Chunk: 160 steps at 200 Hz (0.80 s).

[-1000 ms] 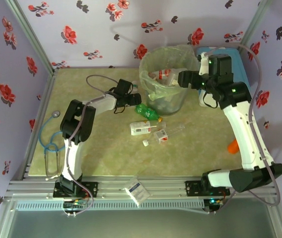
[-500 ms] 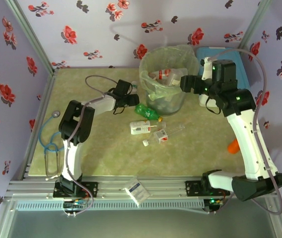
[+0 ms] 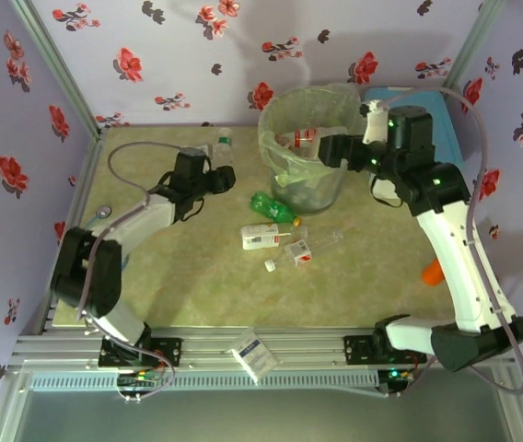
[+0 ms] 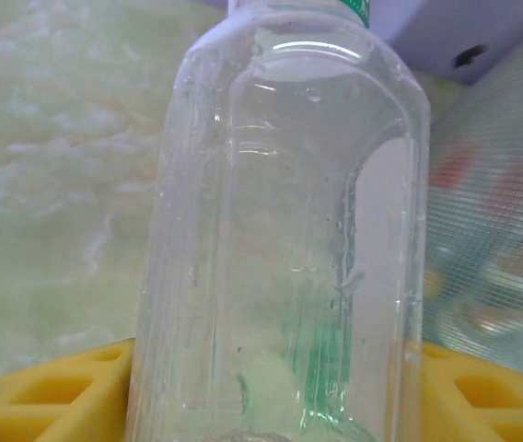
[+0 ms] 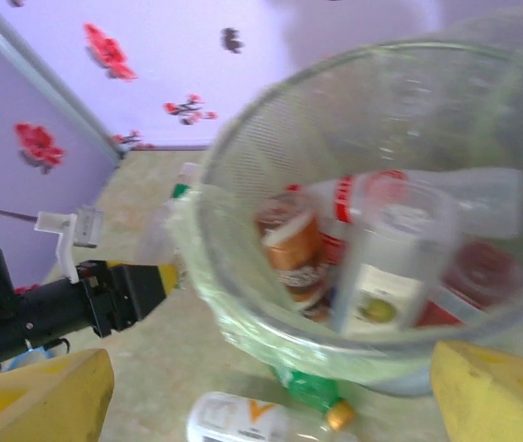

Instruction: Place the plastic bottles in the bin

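- Bottles: the clear bottle [image 3: 223,152] is clamped in the left gripper [image 3: 220,173], above the desk [image 3: 197,276] at about 9 o'clock from the bin [image 3: 324,191] and apart from it.
- The right gripper [image 3: 321,149] hangs spread and empty over the bin's mouth.
- Risk: the fingers grip the clear bottle low on its slick body. Most of its length sticks out past them, so it may pivot or slip on a swing.
- Risk: if carried too low, it would strike the bin's wall and shove or tip the bin.
- Risk: with the right gripper over the mouth, the two arms could clash there.
- Count: one bottle is held.
- Three lie at 6 o'clock from the bin: a green bottle [image 3: 272,207], a white-label bottle [image 3: 263,238] and a red-label bottle [image 3: 309,249].
- Roughly four bottles sit in the bin, though I cannot count them exactly.
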### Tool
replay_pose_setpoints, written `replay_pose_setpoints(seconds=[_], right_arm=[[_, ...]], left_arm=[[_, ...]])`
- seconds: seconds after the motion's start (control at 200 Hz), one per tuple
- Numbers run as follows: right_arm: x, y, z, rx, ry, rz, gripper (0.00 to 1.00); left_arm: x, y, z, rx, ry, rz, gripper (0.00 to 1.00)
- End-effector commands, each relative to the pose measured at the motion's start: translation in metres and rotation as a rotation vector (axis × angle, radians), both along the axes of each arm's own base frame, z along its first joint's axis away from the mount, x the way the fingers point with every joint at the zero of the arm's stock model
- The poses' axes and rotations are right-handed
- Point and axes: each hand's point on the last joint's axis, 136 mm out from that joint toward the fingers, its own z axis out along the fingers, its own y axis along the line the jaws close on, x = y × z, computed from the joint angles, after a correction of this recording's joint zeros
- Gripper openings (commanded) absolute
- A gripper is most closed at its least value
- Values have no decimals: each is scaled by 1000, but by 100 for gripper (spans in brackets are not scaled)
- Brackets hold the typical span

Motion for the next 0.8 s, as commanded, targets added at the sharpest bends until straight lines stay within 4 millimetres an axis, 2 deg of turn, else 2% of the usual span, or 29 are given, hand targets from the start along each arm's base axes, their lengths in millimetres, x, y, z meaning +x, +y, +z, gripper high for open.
replay_pose_setpoints(seconds=[0.0,0.115,0.215,0.34,0.465,0.6,0.73,0.795], right_arm=[[6,44,25,91,-49,111,89],[16,84,23,127,-33,181,89],[32,116,19,175,-12,220,89],[52,155,2,192,45,253,91],[60,190,-10,211,80,289,92],[67,213,-21,253,114,316,92],[75,219,-40,223,146,333,91],[72,223,-44,230,161,360,86]], left_arm=[[-18,-7,37,-63,-136,-89,60],[-44,-4,65,-107,-236,-141,59],[-63,1,82,-123,-309,-167,59],[-80,2,90,-144,-378,-209,61],[-93,-7,92,-146,-410,-269,64],[-102,-16,96,-145,-446,-312,65],[-100,-16,101,-150,-464,-306,65],[-100,-17,102,-161,-469,-305,65]])
